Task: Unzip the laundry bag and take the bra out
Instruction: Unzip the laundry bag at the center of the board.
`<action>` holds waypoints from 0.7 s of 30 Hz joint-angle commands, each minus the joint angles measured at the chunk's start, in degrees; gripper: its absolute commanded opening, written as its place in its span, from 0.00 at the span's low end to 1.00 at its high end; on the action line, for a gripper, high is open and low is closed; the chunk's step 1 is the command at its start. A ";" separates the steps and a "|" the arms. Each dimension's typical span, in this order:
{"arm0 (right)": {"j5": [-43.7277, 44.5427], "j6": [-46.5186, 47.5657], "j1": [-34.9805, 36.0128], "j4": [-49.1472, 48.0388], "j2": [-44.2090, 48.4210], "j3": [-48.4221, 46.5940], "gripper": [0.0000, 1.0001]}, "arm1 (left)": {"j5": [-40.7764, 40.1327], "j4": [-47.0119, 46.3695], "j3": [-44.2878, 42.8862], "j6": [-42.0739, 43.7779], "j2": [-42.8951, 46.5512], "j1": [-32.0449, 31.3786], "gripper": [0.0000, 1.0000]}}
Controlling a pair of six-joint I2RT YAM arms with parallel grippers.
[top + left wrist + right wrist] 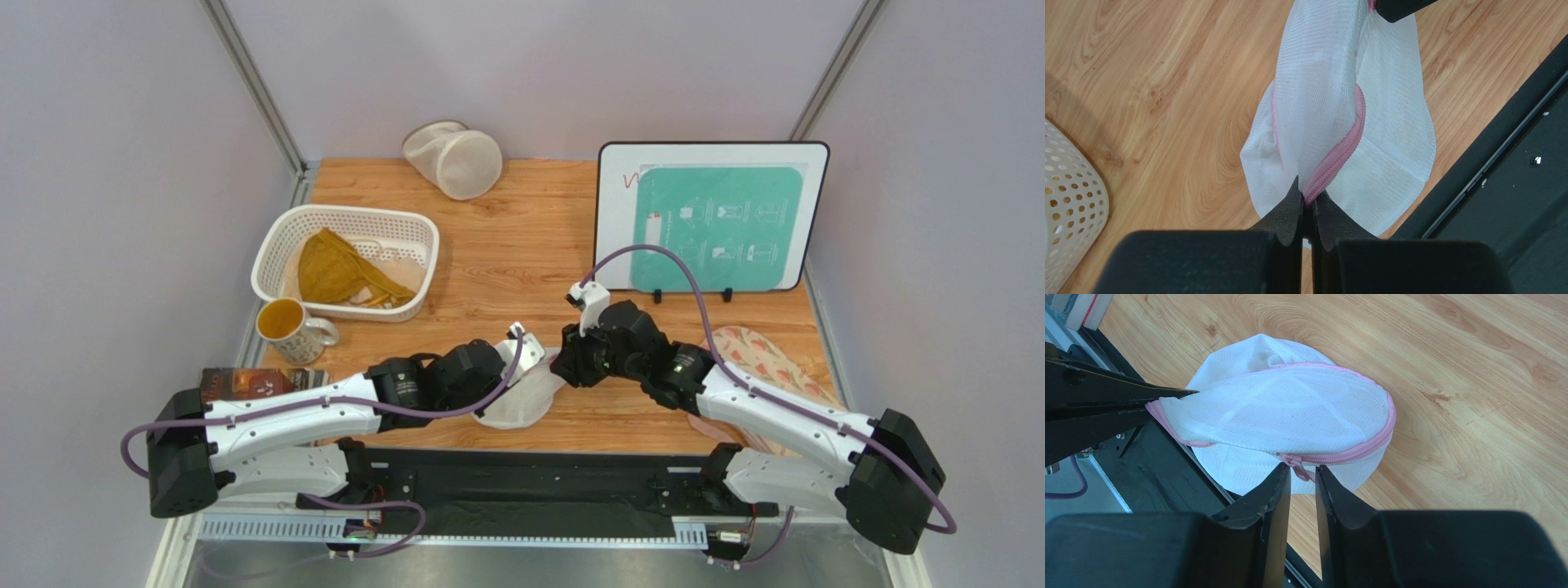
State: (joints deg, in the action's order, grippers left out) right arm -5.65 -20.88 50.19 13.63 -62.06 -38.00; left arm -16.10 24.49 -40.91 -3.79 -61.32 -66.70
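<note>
Near edge, centre: the laundry bag point(525, 395) is being held up off the table point(515, 251) between the two arms, one on each side. The pink zip is being seen closed along the whole stretch that shows. The bra is not being made out through the white mesh, so the bag's contents cannot be told. The left gripper point(1308, 197) is being kept clamped together on the bag's edge, with mesh and pink trim point(1341, 153) pinched between its tips. The right gripper point(1301, 471) is being held narrowly apart. The zipper pull point(1298, 465) is hanging between its two tips, and whether either tip is touching it cannot be told. To the left, a dark flat packet point(252, 382) is lying beside the left arm. Just beyond it one mug point(288, 328) is standing upright, its inside showing yellow-orange. To the right, one pink patterned cloth point(767, 361) is lying partly under the right arm. Further back on the left, one white perforated basket point(368, 217) is holding a single mustard-yellow garment point(331, 270), with some pale fabric beside it. At the far right, one board point(711, 214) with a teal sheet is being propped upright. At the far edge, one cream cylindrical mesh bag point(456, 159) is lying on its side, well apart from everything else. Counted: two mesh bags, one basket, one mug, two grippers.
</note>
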 commanded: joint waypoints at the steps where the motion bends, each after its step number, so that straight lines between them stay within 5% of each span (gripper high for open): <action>1: -0.68 1.11 0.25 -3.70 -1.04 -2.96 0.24 | 1.60 1.35 -1.02 -1.22 0.68 -0.36 0.00; 11: 4.23 0.93 0.17 -0.63 0.44 -2.96 0.00 | -1.83 2.93 -0.75 -3.06 0.94 -0.45 0.00; 21: 4.68 0.58 -2.73 2.54 2.38 -1.64 0.00 | -5.26 4.16 0.03 -4.56 4.01 -0.45 0.00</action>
State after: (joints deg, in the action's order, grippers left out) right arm -3.05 -20.71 49.12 15.03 -61.25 -38.74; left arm -19.42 25.87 -40.91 -6.76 -59.31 -66.78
